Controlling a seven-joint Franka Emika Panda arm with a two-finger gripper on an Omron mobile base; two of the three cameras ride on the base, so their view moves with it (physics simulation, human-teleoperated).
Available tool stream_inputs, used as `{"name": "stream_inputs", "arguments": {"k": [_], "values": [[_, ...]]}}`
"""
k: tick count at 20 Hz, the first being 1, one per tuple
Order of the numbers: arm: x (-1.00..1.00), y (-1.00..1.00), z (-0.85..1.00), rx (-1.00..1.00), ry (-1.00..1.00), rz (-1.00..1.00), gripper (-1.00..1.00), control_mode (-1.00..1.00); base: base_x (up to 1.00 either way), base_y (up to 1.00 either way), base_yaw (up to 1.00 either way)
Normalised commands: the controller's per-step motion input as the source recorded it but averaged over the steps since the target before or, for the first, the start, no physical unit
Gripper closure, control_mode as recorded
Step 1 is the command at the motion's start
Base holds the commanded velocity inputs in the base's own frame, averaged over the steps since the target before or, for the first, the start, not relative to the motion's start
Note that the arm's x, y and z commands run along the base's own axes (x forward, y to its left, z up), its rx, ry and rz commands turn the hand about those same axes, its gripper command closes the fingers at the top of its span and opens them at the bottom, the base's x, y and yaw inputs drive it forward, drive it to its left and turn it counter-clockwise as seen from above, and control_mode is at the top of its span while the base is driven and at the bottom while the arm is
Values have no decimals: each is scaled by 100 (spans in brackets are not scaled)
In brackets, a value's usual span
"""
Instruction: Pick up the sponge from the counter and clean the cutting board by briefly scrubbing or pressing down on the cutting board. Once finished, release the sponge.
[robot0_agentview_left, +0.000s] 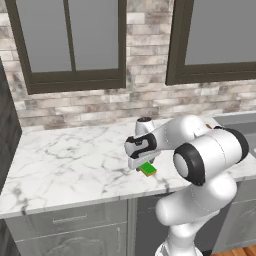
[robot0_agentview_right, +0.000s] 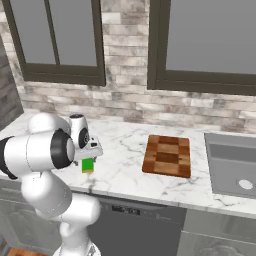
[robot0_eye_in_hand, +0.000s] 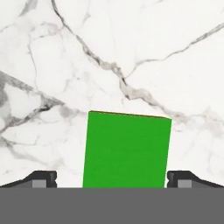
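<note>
**Two fingertips straddling the sponge**

Two dark fingertips of the gripper stand fully apart, holding nothing, either side of the small green-topped, yellow-based rectangular sponge near the white marble counter's front edge. Descend straight, centred, then close squarely across its sides.

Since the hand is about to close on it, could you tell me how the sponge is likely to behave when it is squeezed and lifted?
The sponge is a small flat block, so it is probably light and unlikely to roll or tip. It lies flat on the counter between the open hand's fingertips, so it should squash slightly rather than slip, if it is soft as sponges usually are.
</note>
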Motion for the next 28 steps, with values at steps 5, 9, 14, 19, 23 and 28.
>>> {"name": "stream_inputs", "arguments": {"k": [5,9,14,19,23,28], "values": [[2,0,-6,0,0,0,-100,-100,0,0,0],[1,0,-7,0,0,0,-100,-100,0,0,0],[0,-1,0,0,0,0,-100,-100,0,0,0],[0,-2,-1,0,0,0,-100,-100,0,0,0],[0,-1,0,0,0,0,-100,-100,0,0,0],[0,-4,-1,0,0,0,-100,-100,0,0,0]]}}
